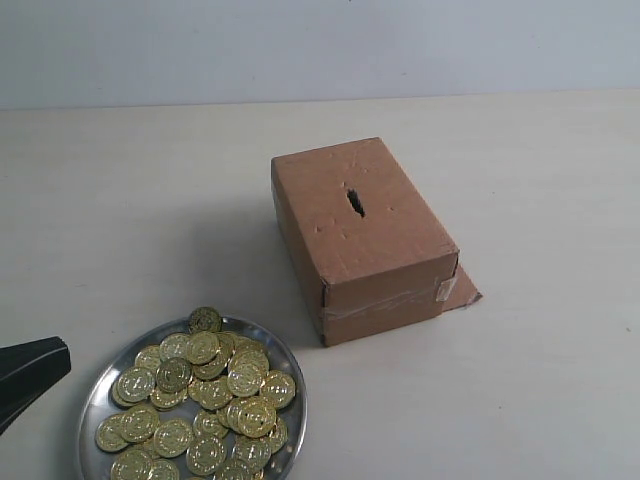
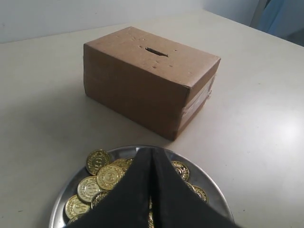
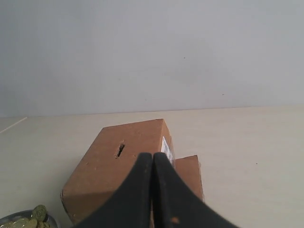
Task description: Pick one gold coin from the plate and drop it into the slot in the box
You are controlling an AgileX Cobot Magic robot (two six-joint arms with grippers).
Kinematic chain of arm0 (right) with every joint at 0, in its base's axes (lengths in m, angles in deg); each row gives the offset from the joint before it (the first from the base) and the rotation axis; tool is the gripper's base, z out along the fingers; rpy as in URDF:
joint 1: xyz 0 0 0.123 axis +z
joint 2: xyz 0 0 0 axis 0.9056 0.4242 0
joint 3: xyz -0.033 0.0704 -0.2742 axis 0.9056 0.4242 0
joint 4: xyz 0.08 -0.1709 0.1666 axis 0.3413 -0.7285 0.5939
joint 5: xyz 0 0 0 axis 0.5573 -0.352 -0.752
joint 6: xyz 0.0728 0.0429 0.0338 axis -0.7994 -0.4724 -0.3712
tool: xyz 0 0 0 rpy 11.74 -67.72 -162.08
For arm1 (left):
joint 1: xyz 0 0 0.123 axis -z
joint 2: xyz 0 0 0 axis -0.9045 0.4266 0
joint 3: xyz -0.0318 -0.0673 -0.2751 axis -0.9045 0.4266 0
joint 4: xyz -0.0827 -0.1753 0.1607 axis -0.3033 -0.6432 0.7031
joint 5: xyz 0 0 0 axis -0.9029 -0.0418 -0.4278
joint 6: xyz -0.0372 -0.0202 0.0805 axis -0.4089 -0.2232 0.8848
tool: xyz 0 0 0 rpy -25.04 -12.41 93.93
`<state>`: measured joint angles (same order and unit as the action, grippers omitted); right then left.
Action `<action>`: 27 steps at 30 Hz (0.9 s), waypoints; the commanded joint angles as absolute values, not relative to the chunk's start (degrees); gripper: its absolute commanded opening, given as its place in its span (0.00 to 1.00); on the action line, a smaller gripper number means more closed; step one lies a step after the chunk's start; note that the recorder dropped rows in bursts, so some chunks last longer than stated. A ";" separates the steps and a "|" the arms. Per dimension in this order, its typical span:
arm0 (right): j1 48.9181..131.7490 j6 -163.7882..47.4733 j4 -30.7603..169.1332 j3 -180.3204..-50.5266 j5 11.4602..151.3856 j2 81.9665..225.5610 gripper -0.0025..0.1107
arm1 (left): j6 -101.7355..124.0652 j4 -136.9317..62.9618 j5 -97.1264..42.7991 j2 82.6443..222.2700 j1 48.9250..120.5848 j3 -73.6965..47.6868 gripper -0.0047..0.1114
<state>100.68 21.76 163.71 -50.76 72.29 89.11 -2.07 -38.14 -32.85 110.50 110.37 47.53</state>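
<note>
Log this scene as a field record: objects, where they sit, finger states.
dish: round shiny silver metal plate, apart from box
coins: gold coins piled on plate
box: brown rectangular cardboard box, right of plate in exterior view
slot: narrow dark slot in box top, unblocked
left gripper: fingers shut, empty, by plate
right gripper: fingers shut, empty, facing box

Nothing apparently legible, box [image 1: 380, 240] included.

I see: brown box [image 1: 375, 250], dark slot [image 1: 355, 201], gold coins [image 1: 205, 395], shiny silver plate [image 1: 98, 393], cream table [image 1: 120, 200], pale grey wall [image 1: 300, 50], black jaws.
</note>
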 commanded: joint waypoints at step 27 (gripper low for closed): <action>72.55 26.55 160.45 -50.53 73.06 81.97 0.02 | -2.09 -38.70 -32.95 110.10 110.37 47.69 0.04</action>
